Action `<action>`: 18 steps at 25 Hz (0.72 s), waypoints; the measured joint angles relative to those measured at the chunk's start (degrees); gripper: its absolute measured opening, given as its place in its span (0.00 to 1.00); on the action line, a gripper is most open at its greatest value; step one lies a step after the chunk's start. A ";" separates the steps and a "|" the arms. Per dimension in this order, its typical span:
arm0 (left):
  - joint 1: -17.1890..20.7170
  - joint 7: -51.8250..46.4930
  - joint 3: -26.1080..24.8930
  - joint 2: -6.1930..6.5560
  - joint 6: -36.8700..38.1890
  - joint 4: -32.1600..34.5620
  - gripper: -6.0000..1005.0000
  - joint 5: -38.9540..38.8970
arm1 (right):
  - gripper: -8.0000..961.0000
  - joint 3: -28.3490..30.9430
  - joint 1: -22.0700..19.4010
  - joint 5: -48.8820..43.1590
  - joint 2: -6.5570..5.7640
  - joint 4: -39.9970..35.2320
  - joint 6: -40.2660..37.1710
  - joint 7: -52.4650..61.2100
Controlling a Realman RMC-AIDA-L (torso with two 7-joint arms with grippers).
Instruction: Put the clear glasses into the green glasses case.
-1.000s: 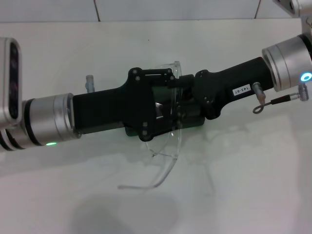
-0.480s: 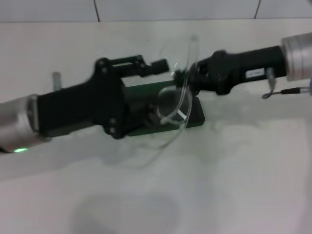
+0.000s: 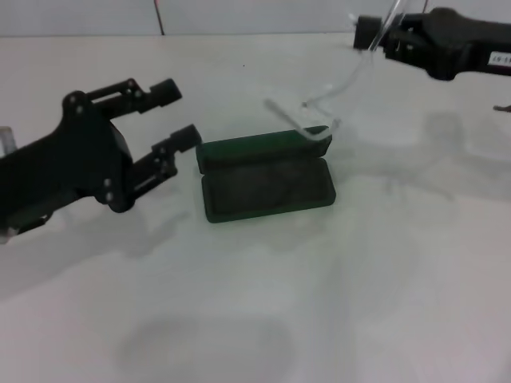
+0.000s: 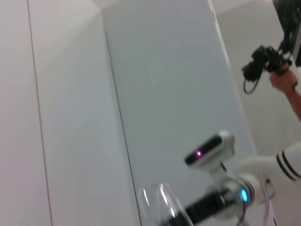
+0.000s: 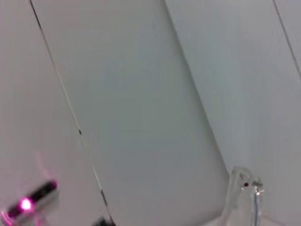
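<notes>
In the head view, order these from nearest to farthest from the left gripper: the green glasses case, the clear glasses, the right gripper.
1. Green glasses case, open at the table's centre, just beside the left gripper.
2. Clear glasses, lifted beyond the case's far right corner.
3. Right gripper, at the top right, holding the glasses.

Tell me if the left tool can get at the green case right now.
Probably yes: the left tool hangs open just beside the open green case, with bare table between them.
</notes>
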 joint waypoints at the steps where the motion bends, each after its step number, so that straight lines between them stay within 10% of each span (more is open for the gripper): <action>1: -0.14 0.41 -0.02 -0.15 -0.81 -0.01 0.46 1.35 | 0.13 0.03 -0.13 0.68 0.00 0.00 -0.32 -0.08; 10: -5.54 1.56 2.82 -3.63 -2.06 0.06 0.46 16.30 | 0.13 -2.28 1.00 2.36 1.36 0.18 -1.67 -0.25; 18: -9.52 1.39 8.60 -4.02 -0.35 -0.77 0.46 15.74 | 0.13 -11.22 2.49 2.29 2.02 0.21 3.46 -0.26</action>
